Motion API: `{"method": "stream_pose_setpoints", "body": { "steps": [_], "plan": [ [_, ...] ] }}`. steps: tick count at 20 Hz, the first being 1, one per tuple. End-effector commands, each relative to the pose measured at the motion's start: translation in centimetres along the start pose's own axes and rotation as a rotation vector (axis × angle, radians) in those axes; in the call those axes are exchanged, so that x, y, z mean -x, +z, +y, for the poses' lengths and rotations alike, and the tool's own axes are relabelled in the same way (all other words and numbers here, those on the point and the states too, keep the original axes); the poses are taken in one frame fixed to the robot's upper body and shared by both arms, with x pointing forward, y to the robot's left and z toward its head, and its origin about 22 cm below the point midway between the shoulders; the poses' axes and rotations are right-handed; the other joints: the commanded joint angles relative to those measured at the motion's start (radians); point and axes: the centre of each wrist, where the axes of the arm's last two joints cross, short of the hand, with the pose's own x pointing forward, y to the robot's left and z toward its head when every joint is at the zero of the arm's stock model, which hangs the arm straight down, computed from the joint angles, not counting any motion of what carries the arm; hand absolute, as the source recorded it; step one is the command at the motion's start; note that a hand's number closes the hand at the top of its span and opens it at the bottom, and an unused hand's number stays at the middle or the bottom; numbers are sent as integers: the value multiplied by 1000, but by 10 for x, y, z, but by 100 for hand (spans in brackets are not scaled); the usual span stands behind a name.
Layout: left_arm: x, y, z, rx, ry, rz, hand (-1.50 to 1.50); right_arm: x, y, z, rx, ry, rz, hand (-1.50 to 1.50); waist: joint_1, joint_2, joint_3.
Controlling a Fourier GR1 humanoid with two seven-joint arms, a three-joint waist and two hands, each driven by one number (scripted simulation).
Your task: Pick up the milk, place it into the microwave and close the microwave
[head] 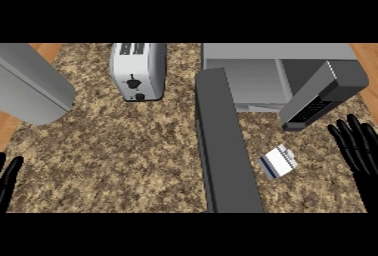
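Note:
A small white milk carton (278, 161) with a blue stripe lies on the speckled counter, in front of the microwave (279, 75). The microwave stands at the back right, its cavity showing. Its dark door (225, 145) is swung wide open and reaches toward the front edge, just left of the carton. My right hand (357, 145) is at the right edge, open with fingers straight and pointing up, a little right of the carton and apart from it. Only the fingers of my left hand (9, 177) show, at the lower left edge, straight and holding nothing.
A silver toaster (137, 70) stands at the back, left of the microwave. A large grey slab-shaped object (29, 82) lies at the far left. Wooden floor shows beyond the counter's corners.

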Motion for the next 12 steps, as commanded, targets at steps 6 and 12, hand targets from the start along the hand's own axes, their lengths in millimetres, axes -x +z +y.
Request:
{"method": "stream_pose_setpoints", "body": {
  "steps": [6,12],
  "plan": [
    [-23,27,15,10,14,-42,-150,57,-1,3,78,60,103,-150,9,1,0],
    [-19,43,16,-2,13,-39,-150,95,22,-25,161,98,159,-150,9,1,1]
  ]
}}
